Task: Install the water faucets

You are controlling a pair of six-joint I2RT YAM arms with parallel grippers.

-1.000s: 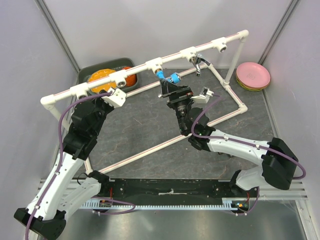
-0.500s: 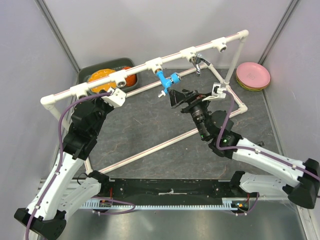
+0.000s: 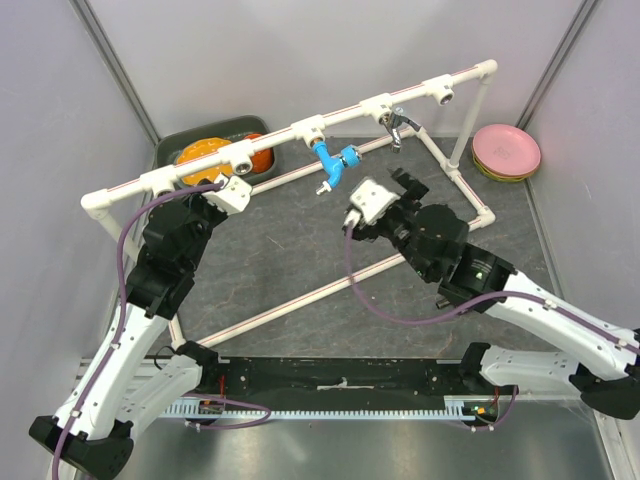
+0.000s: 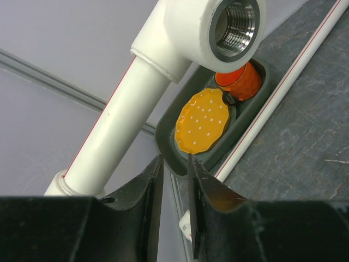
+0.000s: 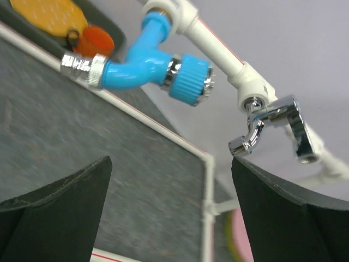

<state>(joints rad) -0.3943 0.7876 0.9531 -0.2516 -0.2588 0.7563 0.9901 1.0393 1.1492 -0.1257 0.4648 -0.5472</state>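
The blue faucet (image 3: 335,162) hangs from a white tee socket (image 3: 310,130) of the pipe frame, and it shows in the right wrist view (image 5: 144,68) with its knob to the right. The chrome faucet (image 3: 398,125) hangs from the tee beside it (image 5: 270,123). My right gripper (image 3: 398,188) is wide open and empty (image 5: 170,164), below and short of both faucets. My left gripper (image 3: 225,182) sits under the left part of the rail. Its jaws (image 4: 174,161) stand almost together with nothing between them, below an empty threaded tee socket (image 4: 229,27).
A dark tray (image 3: 180,145) at the back left holds an orange plate (image 4: 204,121) and an orange cup (image 4: 240,82). Pink plates (image 3: 506,150) are stacked at the back right. The frame's lower pipes (image 3: 300,300) cross the grey mat. Walls close in on both sides.
My right gripper has come off the blue faucet, drawn back toward the right and near side, and turned its wrist. The blue faucet stays on its tee. The left arm has not moved.
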